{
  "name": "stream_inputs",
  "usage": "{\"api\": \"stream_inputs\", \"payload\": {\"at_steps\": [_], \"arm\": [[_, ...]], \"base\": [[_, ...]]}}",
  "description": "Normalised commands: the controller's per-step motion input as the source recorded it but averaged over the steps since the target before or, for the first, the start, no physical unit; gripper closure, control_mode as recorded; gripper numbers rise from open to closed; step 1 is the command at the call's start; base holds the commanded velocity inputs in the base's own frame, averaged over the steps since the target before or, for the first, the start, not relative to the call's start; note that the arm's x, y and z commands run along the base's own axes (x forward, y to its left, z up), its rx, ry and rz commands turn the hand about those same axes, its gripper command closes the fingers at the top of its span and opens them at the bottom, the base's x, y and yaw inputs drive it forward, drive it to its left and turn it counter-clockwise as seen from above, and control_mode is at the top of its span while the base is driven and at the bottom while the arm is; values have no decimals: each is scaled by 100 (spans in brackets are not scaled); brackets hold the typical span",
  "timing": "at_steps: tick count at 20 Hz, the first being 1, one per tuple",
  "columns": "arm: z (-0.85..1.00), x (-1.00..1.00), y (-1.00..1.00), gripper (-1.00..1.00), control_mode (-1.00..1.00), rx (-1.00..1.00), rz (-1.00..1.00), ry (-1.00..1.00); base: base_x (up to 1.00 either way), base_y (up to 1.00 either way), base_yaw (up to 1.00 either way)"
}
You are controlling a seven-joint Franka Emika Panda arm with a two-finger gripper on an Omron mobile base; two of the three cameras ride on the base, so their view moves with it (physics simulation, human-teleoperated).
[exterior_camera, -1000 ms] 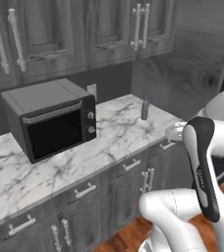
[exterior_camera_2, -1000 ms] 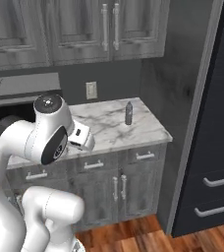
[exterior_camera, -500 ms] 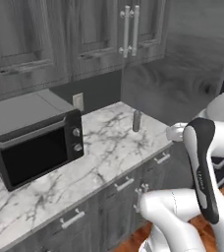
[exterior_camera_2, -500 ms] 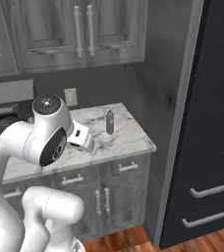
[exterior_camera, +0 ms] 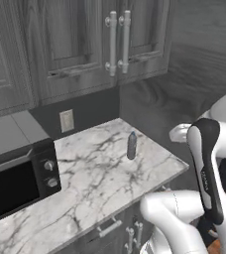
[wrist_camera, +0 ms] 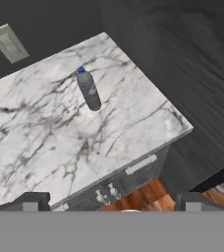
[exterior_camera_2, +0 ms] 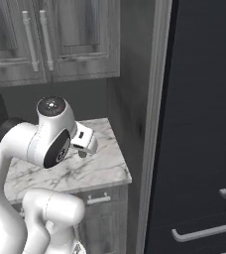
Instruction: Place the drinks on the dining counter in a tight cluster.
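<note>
One of the drinks, a small grey bottle [exterior_camera: 132, 145] with a blue cap, stands upright on a marble kitchen counter [exterior_camera: 100, 173] near its right end. In the hand view the bottle [wrist_camera: 88, 89] is well ahead of my gripper [wrist_camera: 111, 204], whose two fingertips [wrist_camera: 31, 201] stand wide apart with nothing between them. In the right base view my gripper [exterior_camera_2: 83, 152] hovers in front of the same counter, open and clear of the bottle. The dining counter is out of view.
A black microwave [exterior_camera: 16, 183] sits on the counter's left part. Dark wall cabinets [exterior_camera: 110, 44] hang above, with a wall outlet [exterior_camera: 66, 120] behind. A tall dark panel and fridge front [exterior_camera_2: 199, 124] close off the counter's right end. Drawers with handles [wrist_camera: 141, 165] run below.
The whole picture has shifted: the base has driven right, so microwave and bottle sit further left in the views. The bottle stays where it stood on the counter. The gripper stays open.
</note>
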Motion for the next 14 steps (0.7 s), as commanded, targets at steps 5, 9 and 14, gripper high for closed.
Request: {"api": "stream_inputs", "payload": {"at_steps": [5,9,14], "arm": [[0,0,0,-100,100,0,0,0],[0,0,0,-100,100,0,0,0],[0,0,0,-100,100,0,0,0]], "base": [[51,12,0],[5,0,0],[0,0,0]]}}
